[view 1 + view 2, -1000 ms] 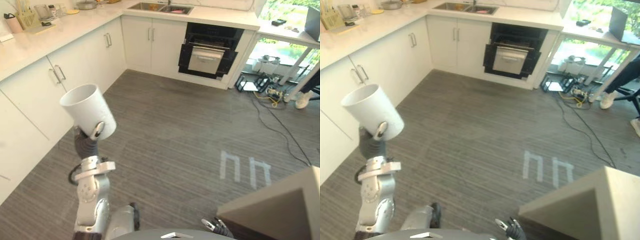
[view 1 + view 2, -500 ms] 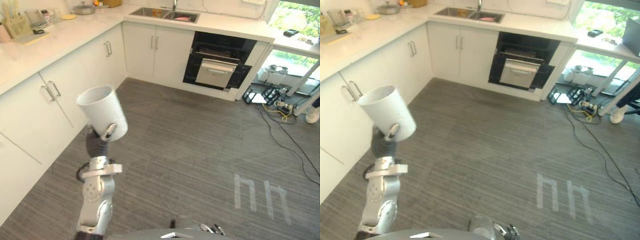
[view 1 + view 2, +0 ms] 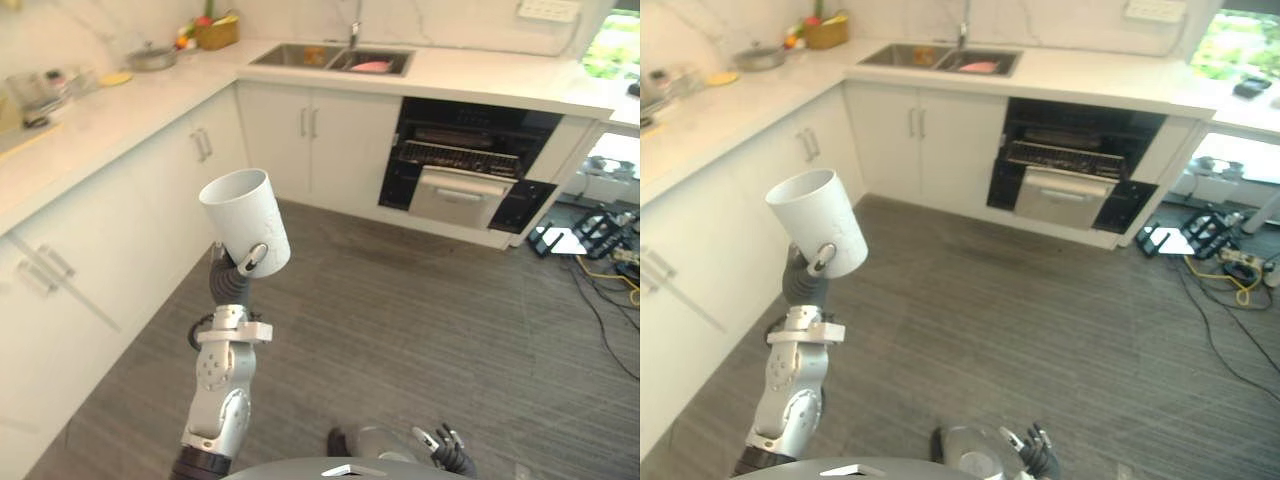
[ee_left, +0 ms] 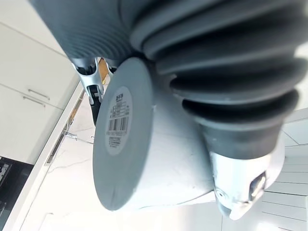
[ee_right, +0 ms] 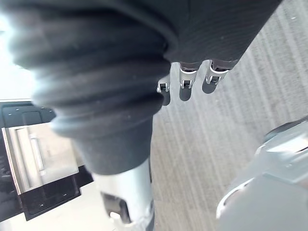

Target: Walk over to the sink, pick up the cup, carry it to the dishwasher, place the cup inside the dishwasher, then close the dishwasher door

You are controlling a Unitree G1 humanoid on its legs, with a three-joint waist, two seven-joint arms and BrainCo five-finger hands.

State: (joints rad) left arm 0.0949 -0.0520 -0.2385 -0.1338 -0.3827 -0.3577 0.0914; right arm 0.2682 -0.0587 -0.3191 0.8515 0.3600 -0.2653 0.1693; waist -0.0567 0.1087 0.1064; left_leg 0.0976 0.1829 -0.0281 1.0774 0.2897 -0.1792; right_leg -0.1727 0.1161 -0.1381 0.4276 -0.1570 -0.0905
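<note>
A: What is the left hand doing?

B: It is clasped round the lower part of the plain white cylindrical cup, thumb pressed on the wall. It holds the cup up over the grey striped floor, mouth tilted upward. The right hand hangs low, fingers loose, holding nothing.

A: And the target?

B: The black-framed dishwasher stands open under the white stone bench, well apart from the cup. It is just beside the cabinet under the steel sink.

A: What could go wrong?

B: I'd judge the grip sits low on a smooth wall, so jolts from walking could tip the cup or let it slide out. If it comes in high, its rim might knock the bench edge or the dishwasher's wire rack.

A: Counts?

B: One cup, one dishwasher, one sink with two basins, two hands.
</note>
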